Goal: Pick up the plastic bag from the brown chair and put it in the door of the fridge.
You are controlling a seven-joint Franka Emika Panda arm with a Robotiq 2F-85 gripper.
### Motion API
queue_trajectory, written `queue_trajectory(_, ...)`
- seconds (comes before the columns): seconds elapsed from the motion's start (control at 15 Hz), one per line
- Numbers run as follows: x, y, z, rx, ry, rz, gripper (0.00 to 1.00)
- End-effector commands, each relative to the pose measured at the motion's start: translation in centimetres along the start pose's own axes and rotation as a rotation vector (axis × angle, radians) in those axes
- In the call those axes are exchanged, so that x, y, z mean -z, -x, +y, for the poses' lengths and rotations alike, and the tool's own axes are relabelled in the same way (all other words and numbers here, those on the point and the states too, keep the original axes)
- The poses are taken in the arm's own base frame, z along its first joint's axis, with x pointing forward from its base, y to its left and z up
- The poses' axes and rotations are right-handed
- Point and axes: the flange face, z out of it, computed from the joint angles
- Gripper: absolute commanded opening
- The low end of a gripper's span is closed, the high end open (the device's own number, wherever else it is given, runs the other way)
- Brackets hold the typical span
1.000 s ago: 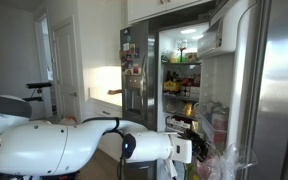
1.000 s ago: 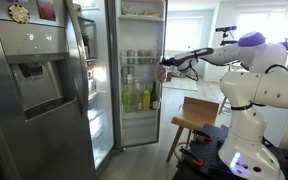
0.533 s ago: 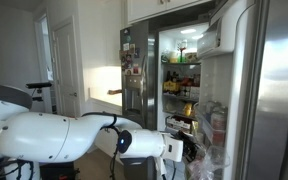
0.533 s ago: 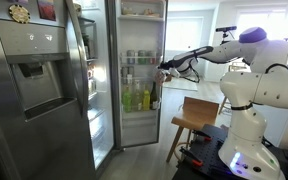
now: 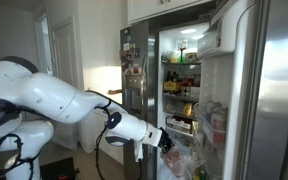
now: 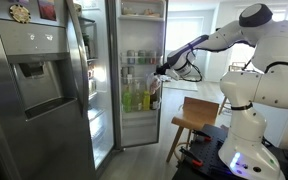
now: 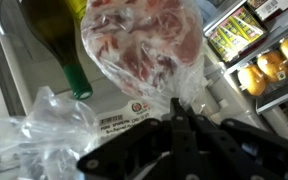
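In the wrist view my gripper point(image 7: 174, 103) is shut on the crinkled top of the clear plastic bag point(image 7: 144, 45), whose reddish and pale contents show through. The bag hangs against the white inner side of the door of the fridge point(image 7: 29, 100), beside a green bottle point(image 7: 69, 55). In both exterior views the gripper point(image 5: 170, 140) point(image 6: 160, 70) is at the shelf bins of the open door point(image 5: 224, 105) point(image 6: 139, 60). The fridge's lit interior point(image 5: 180, 75) has shelves of food.
A white label with red marks point(image 7: 39, 130) is on the held bag's clear plastic. Jars and packs sit on interior shelves point(image 7: 259, 50). The narrower steel door with a dispenser panel point(image 6: 34, 85) is closed. The brown chair point(image 6: 196, 112) stands by the robot base.
The arm has bent more, with the elbow now high. The gripper has shifted slightly away from the door's lower bin and still holds the bag.
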Motion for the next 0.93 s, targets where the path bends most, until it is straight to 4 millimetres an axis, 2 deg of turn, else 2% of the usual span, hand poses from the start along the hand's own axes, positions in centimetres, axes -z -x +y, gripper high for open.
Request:
queue_trajectory(0.0,2.3,2.1,-5.9,0.036,0.083,-0.038,0.0)
queue_trajectory(0.27,3.1,2.5,-11.9,0.05,0.109,-0.067,0.0)
queue_trajectory(0.4,3.2,1.6,-14.1,0.052,0.111,-0.061,0.0)
queue_trajectory(0.67,2.7,-0.9,-16.5,0.049,0.147,-0.041,0.0)
queue_trajectory(0.87,2.9,-4.4,-17.2,0.057,0.139,-0.026,0.0)
